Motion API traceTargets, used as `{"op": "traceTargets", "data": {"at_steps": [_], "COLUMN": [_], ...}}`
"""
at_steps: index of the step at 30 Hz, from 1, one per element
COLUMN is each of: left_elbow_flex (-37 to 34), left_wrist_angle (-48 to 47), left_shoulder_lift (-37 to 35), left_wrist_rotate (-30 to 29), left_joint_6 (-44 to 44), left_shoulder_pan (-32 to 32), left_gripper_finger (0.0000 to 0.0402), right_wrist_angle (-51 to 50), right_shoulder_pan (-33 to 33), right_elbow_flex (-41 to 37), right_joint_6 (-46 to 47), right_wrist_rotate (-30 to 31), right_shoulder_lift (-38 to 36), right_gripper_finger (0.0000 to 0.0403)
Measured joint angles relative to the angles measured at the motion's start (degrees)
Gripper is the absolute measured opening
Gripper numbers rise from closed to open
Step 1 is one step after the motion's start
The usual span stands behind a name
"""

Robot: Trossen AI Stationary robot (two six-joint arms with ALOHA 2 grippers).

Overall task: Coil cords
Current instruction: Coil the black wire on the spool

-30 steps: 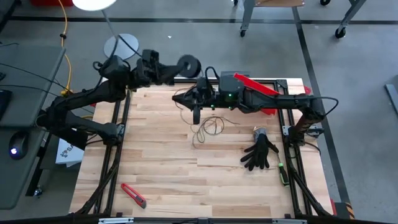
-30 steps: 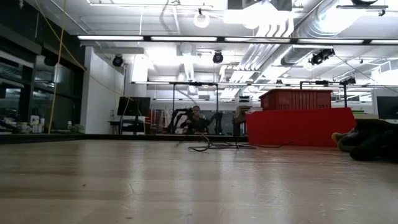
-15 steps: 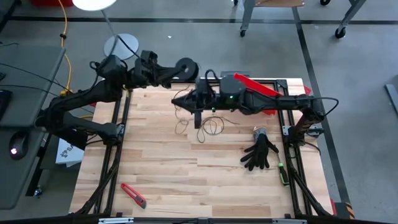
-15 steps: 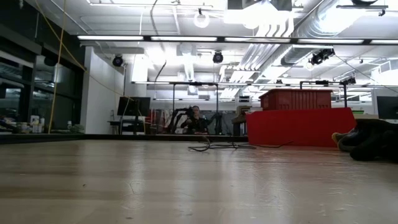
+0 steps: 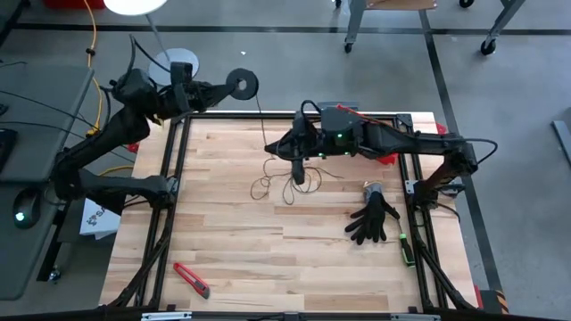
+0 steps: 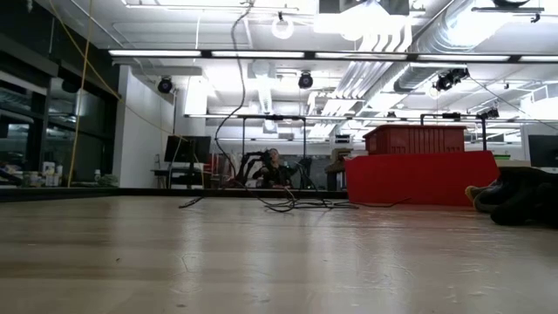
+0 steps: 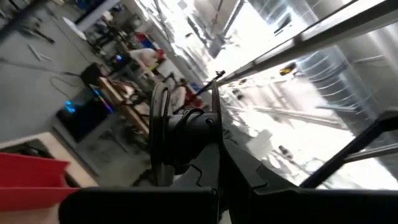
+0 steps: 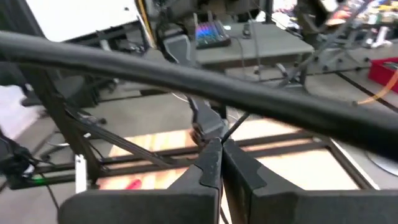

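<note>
Left fingers: the left gripper (image 5: pixel 225 86) is raised past the desk's far-left corner, fingers (image 7: pixel 211 143) pressed together on the small round black spool (image 5: pixel 243 83), which sits edge-on at their tips in the left wrist view (image 7: pixel 160 134).
Right fingers: the right gripper (image 5: pixel 300 175) is held nearly level over the far middle of the desk (image 5: pixel 223 259), fingers (image 8: pixel 210 163) closed tight; whether the cord is pinched between them cannot be told.
Cord: the thin dark cord (image 5: pixel 261 125) runs from the spool down to the desk, where it lies in loose loops just beside and under the right gripper; in the low view it rises from the loops toward the ceiling (image 6: pixel 234 52).
Glove: a black glove (image 5: pixel 373 219) lies on the right side of the desk, well apart from the loops.
Cutter: a red utility knife (image 5: pixel 191 279) lies near the front-left corner.
Bin: a red bin (image 6: pixel 418 170) stands at the far edge, beneath the right arm.
</note>
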Motion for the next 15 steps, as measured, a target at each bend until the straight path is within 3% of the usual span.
{"op": "traceTargets", "data": {"at_steps": [4,10,15], "left_elbow_flex": [0.0,0.1,0.1], "left_wrist_angle": [-0.8,-3.2,-9.2], "left_shoulder_lift": [-1.3,-1.4,-1.4], "left_wrist_rotate": [0.1,6.7,5.0], "left_joint_6": [0.6,-2.5,0.5], "left_shoulder_pan": [1.5,1.7,1.4], "left_gripper_finger": [0.0,0.0,0.0], "right_wrist_angle": [-5.4,-9.2,-10.2], "right_shoulder_pan": [0.0,-1.4,-2.9], "right_elbow_flex": [0.0,-0.1,-0.1], "right_joint_6": [-0.5,-2.0,-2.3], "right_wrist_rotate": [3.9,9.6,10.0], "right_shoulder_lift": [-2.5,-4.7,-6.4], "right_gripper_finger": [0.0,0.0,0.0]}}
